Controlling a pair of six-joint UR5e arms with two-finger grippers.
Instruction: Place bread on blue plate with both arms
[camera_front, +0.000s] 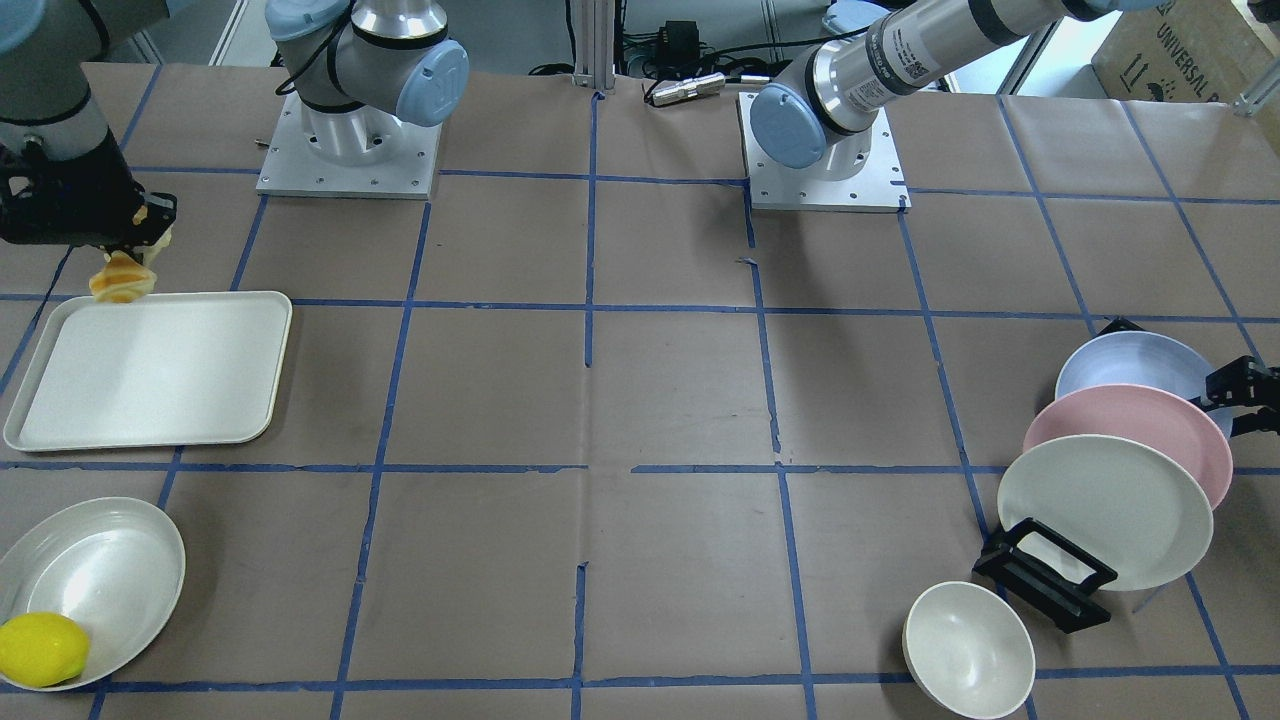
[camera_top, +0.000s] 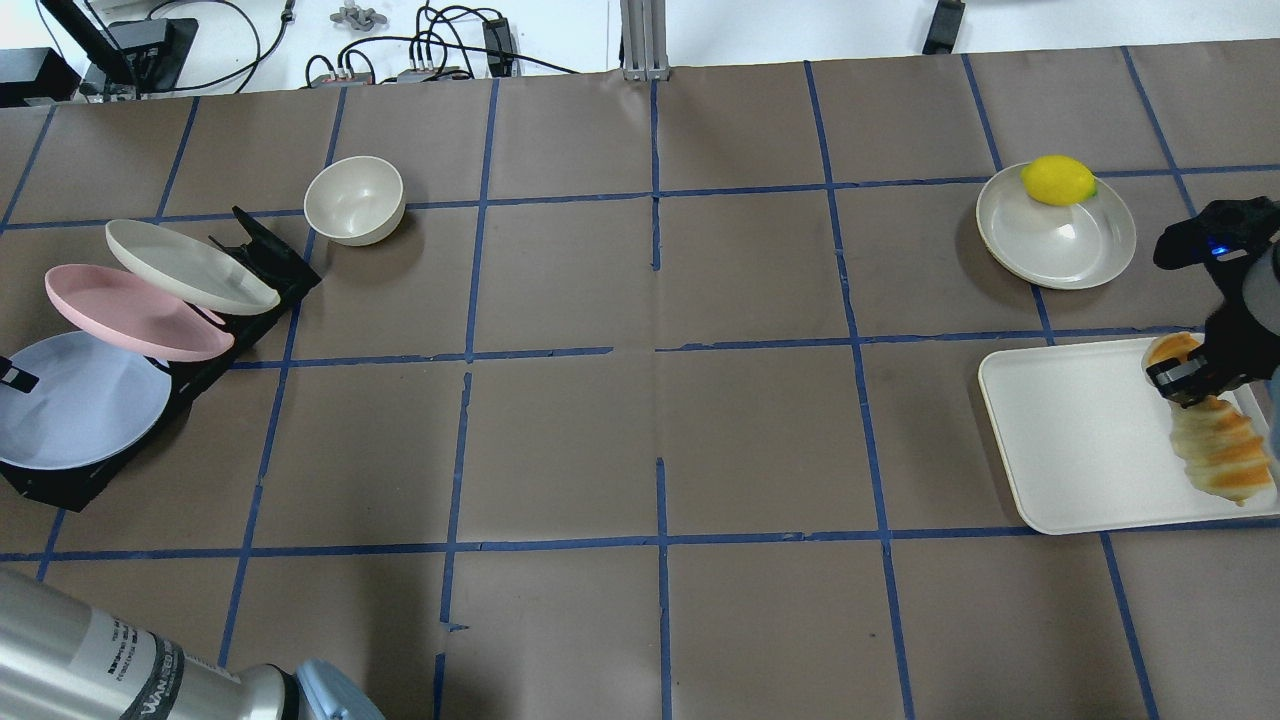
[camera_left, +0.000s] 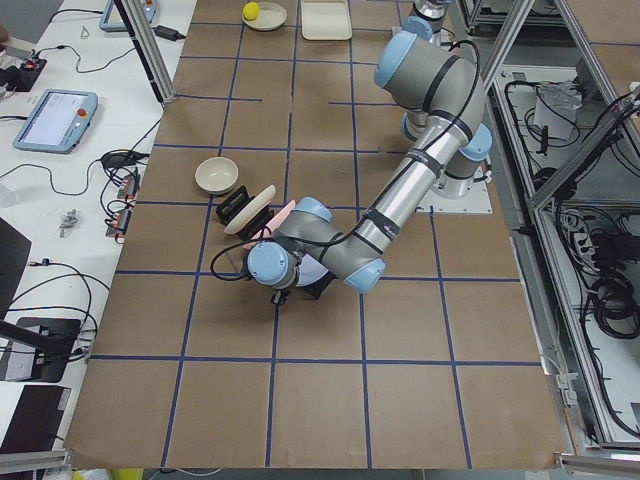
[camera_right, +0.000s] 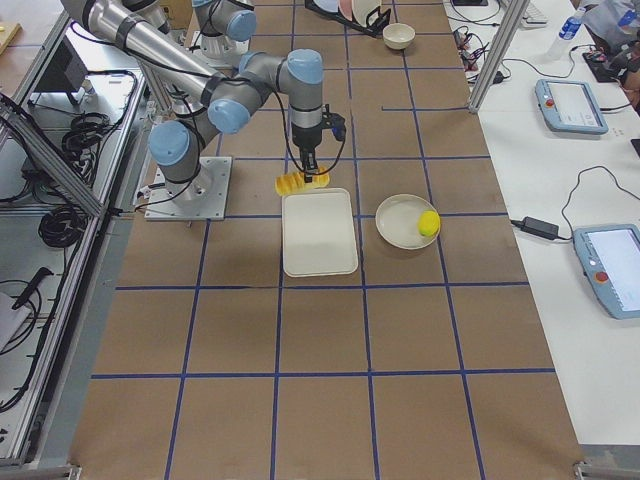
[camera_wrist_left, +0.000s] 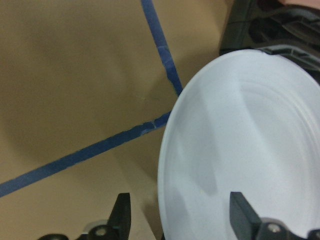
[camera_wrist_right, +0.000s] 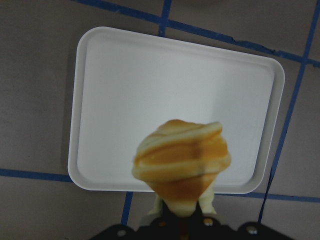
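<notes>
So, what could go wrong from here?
The right gripper holds the bread near one end only, so it could swing or slip. The left gripper is open around the rim of the blue plate; the pink plate overlaps it in the rack and might get dragged.

Black rack (camera_top: 268, 260) is our anchor on the brown-papered table (camera_top: 560, 440), blue tape gridding it off. Leaning in the rack, tilted: a cream-white plate (camera_top: 190, 265) and, overlapping right next to it, a pink plate (camera_top: 130, 312). Just beside the rack's end sits a small cream bowl (camera_top: 354, 198), upright. Well apart from the rack, across the table: a white tray (camera_top: 1080, 430), and near it a shallow white dish (camera_top: 1065, 245) with a lemon (camera_top: 1057, 180) resting at its rim.
</notes>
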